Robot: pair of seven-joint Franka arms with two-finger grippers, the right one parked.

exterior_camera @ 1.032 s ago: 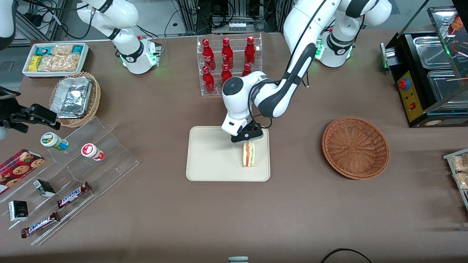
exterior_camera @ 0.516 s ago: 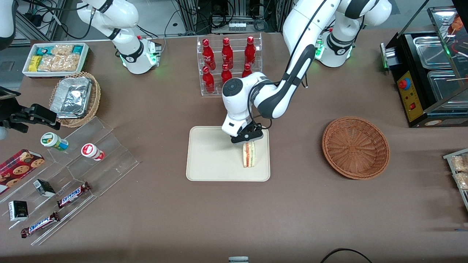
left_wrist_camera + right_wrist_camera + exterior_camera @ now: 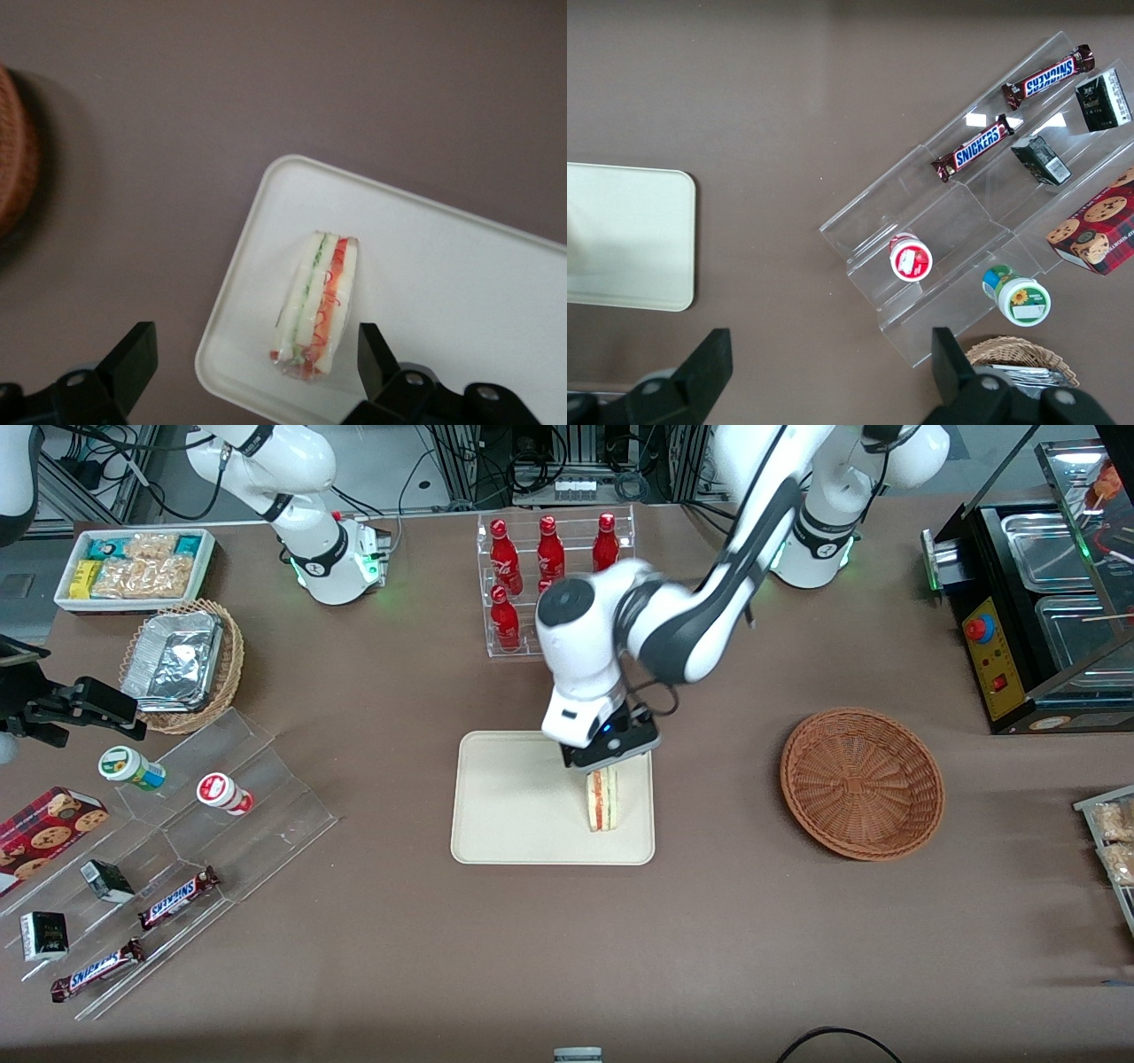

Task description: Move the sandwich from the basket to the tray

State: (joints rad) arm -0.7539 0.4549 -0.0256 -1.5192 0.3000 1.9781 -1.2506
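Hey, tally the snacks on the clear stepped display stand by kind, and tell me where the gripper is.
Snickers chocolate bars: 2
Small black boxes: 2
Round lidded tubs: 2
Red chocolate-chip cookie box: 1
Total: 7
Gripper: open, above the triangular cream sandwich on the beige tray.

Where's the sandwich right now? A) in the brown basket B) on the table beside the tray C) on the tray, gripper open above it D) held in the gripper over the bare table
C: the sandwich rests on its edge on the tray, and the gripper is above it with its fingers spread clear of the bread; the basket holds nothing.
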